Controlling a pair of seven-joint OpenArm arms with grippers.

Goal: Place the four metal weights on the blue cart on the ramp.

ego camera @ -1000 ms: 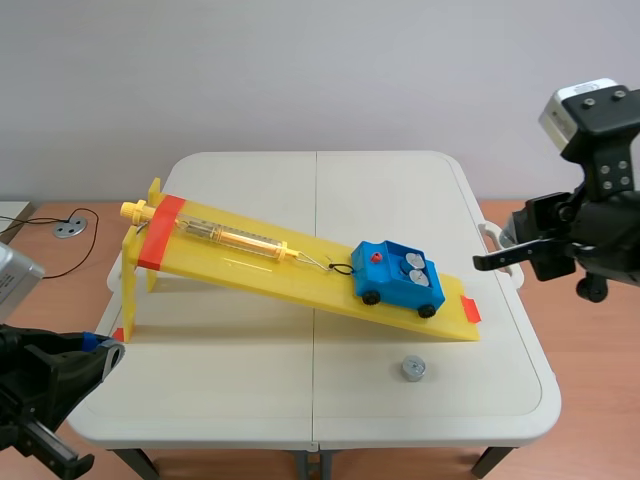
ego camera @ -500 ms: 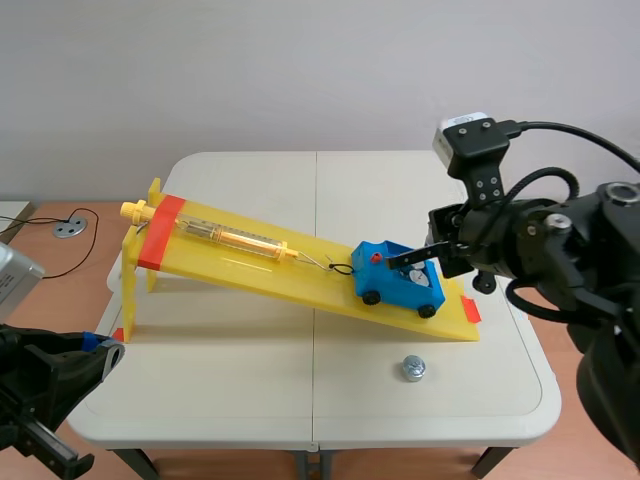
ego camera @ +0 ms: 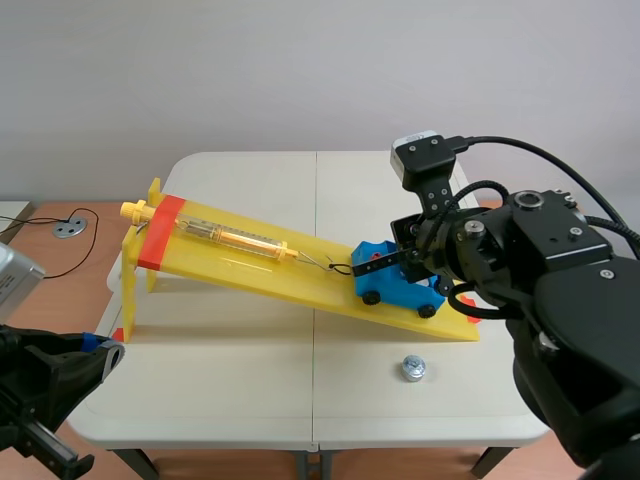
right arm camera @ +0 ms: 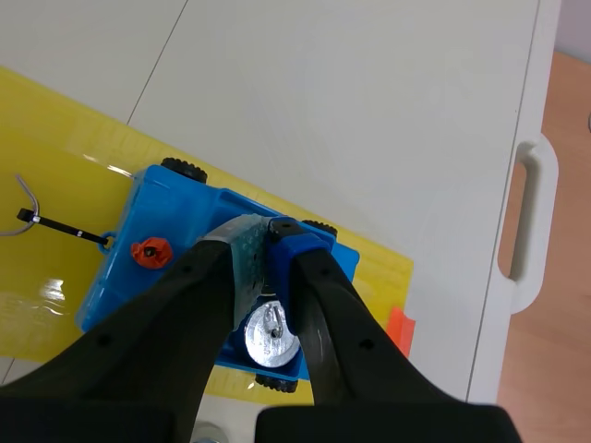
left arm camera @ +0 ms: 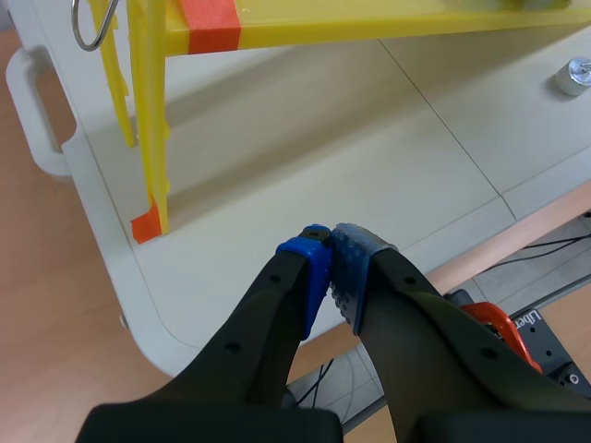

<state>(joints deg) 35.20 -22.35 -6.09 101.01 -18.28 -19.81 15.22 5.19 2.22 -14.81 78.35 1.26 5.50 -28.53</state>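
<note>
Hovering with right tool pinched closed, empty, over blue cart on ramp, with left tool likewise closed. Likely next: fetching loose metal weight from bench; needs opening first.

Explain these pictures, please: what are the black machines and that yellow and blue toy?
They are two robot arms, each ending in a two-fingered pincer. The wide picture looks across a white table from between them; the other two come from wrist cameras. A yellow ramp stands on the table, a blue cart on it. The right pincer, shut and empty, hangs over the cart, where one metal weight shows. A second weight lies on the table. The left pincer is shut on nothing.
</note>
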